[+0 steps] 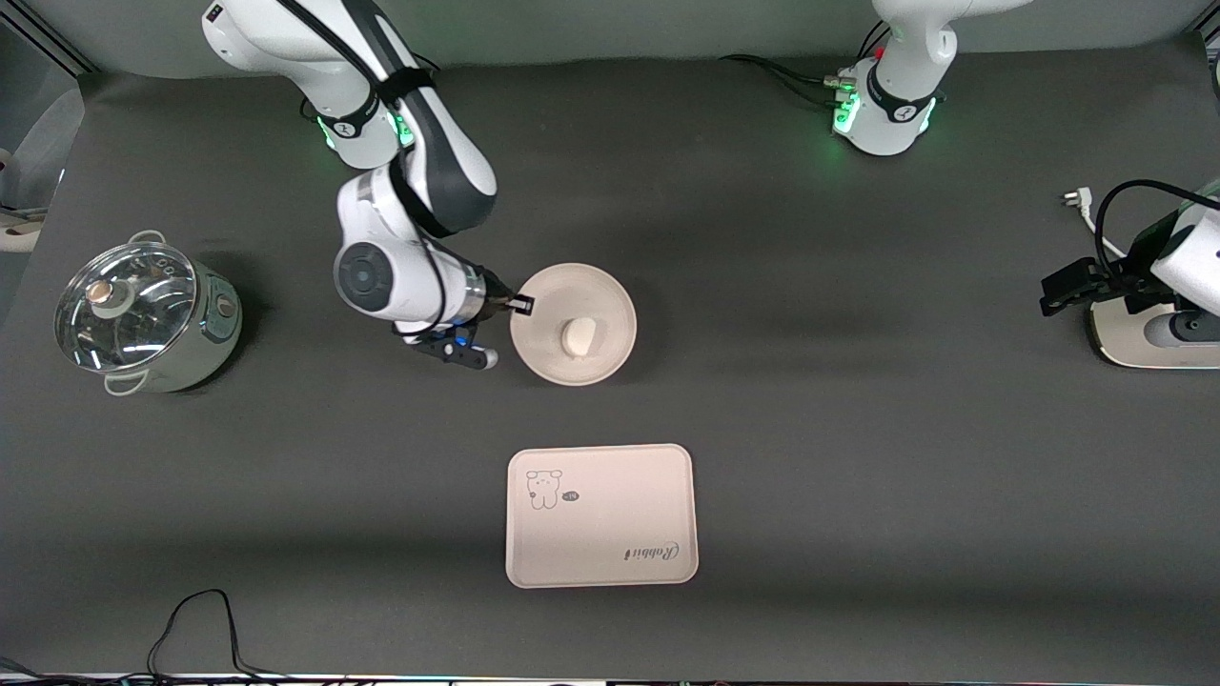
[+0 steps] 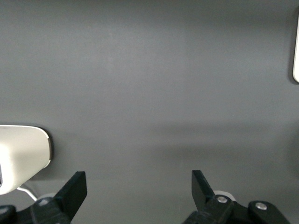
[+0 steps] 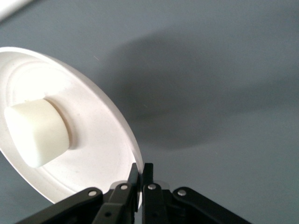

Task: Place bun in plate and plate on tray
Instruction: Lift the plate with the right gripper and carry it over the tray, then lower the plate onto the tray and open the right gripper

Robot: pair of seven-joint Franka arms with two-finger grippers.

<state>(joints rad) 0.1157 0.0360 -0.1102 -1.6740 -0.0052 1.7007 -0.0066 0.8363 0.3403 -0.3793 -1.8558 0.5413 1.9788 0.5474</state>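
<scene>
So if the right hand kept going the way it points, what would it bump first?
The right hand already pinches the plate rim; going on, it would probably meet the bun.

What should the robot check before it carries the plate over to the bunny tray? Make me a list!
1. Bun lies in the plate: ok.
2. Right gripper is shut on the plate's rim, at the edge toward the right arm's end of the table: ok.
3. Plate is lifted off the table: ok; the right wrist view shows its shadow well away from it.
4. Tray, nearer the front camera than the plate, has nothing lying on it: ok.
5. Left gripper is open, waiting at the left arm's end of the table, away from the plate and tray: ok.
6. Pot stands off the path to the tray: ok.
</scene>
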